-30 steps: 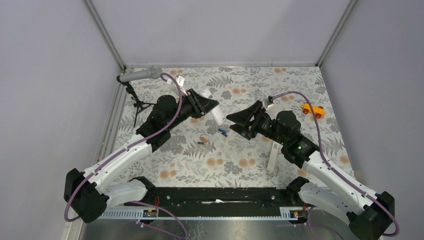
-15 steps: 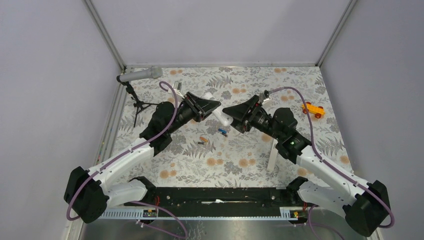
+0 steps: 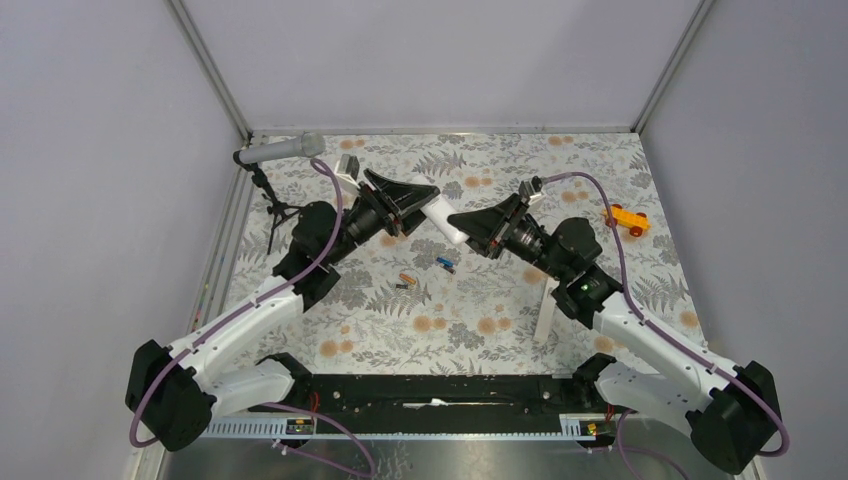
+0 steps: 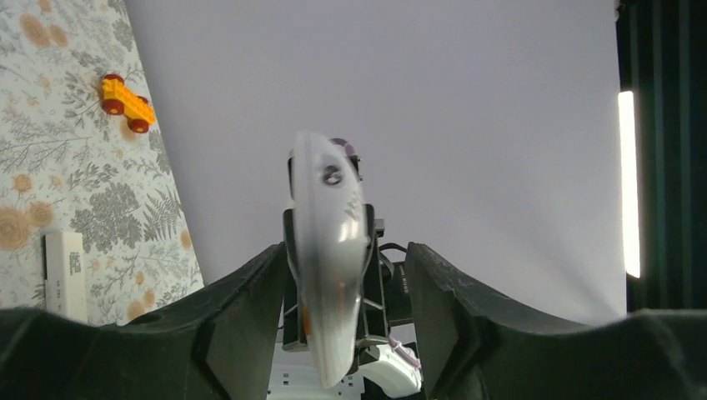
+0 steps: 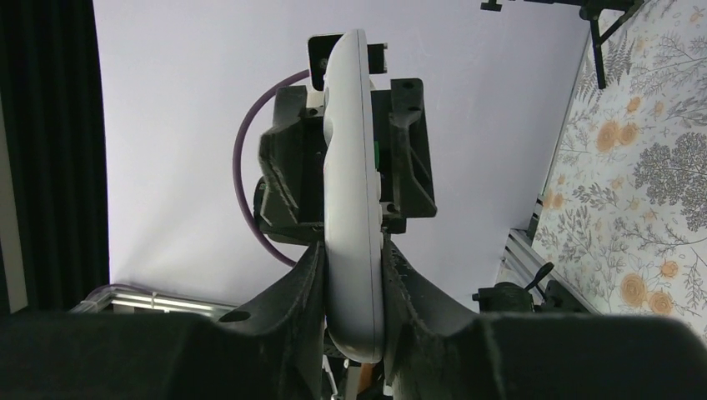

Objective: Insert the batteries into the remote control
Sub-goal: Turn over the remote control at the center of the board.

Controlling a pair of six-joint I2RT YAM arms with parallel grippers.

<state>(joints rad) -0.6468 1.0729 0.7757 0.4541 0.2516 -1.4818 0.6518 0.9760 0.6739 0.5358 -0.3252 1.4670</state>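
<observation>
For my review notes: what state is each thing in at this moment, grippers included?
remote control: held in the air between both grippers.
right gripper: shut on the remote control.
left gripper: open, fingers either side of the remote control, gaps showing.
orange-brown battery: loose on the table.
blue battery: loose on the table.
white strip: flat on the table.
toy car: on the table, untouched.
microphone: up on its tripod.

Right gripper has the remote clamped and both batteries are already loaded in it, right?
Not quite. The right gripper does clamp the remote, but the orange battery and the blue battery lie loose on the table, as the top view shows.
</observation>
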